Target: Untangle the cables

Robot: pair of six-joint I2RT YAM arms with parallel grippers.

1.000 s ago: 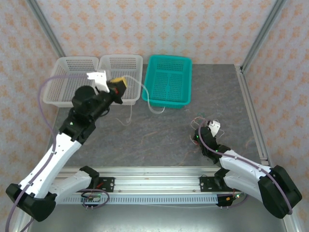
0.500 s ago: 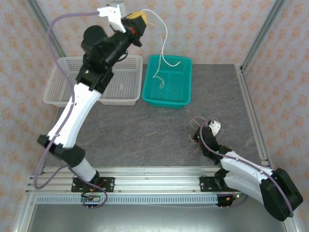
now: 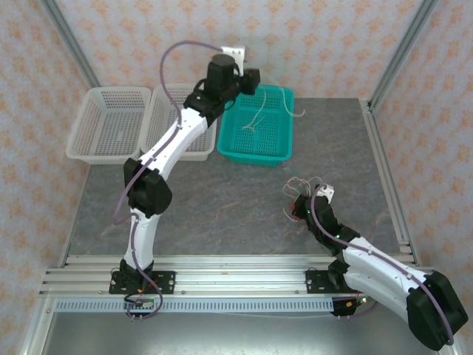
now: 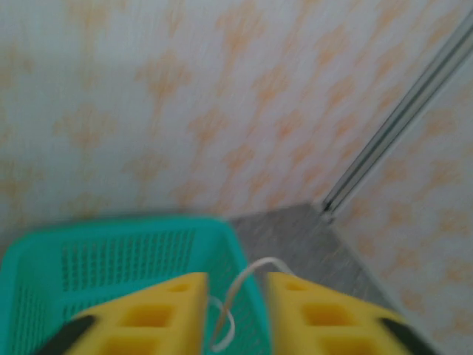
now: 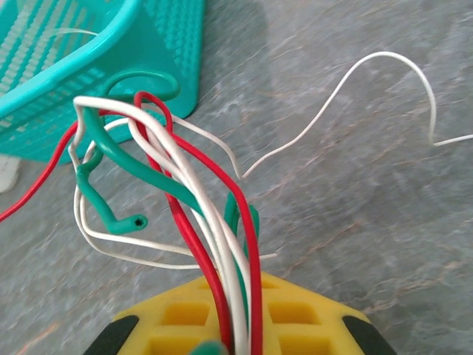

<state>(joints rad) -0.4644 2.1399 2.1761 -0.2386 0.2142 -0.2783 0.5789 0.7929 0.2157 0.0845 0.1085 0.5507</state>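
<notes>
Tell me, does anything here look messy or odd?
Yes. The right gripper is shut on a snarl of red, green and white cables that loop over one another above the grey table. Farther back, one white cable curls between the left gripper's parted fingers over the teal basket.

Cables [image 5: 177, 174]: smooth glossy plastic insulation, red, green and cream-white. Right tool [image 5: 235, 303] and left tool [image 4: 236, 314]: matt yellow moulded plastic with recessed pockets. Teal basket [image 3: 273, 137]: perforated plastic, slight sheen. White baskets [image 3: 111, 126], upper left of the top view: the same perforated plastic, matt. Worktop [image 3: 222, 200]: grey, stone-look, veined, matt. Frame rails [image 3: 222, 270], bottom: bare brushed metal. Left arm shell [image 3: 177, 139]: glossy white plastic. Wall [image 3: 332, 37]: patterned, matt, looks like paper.
</notes>
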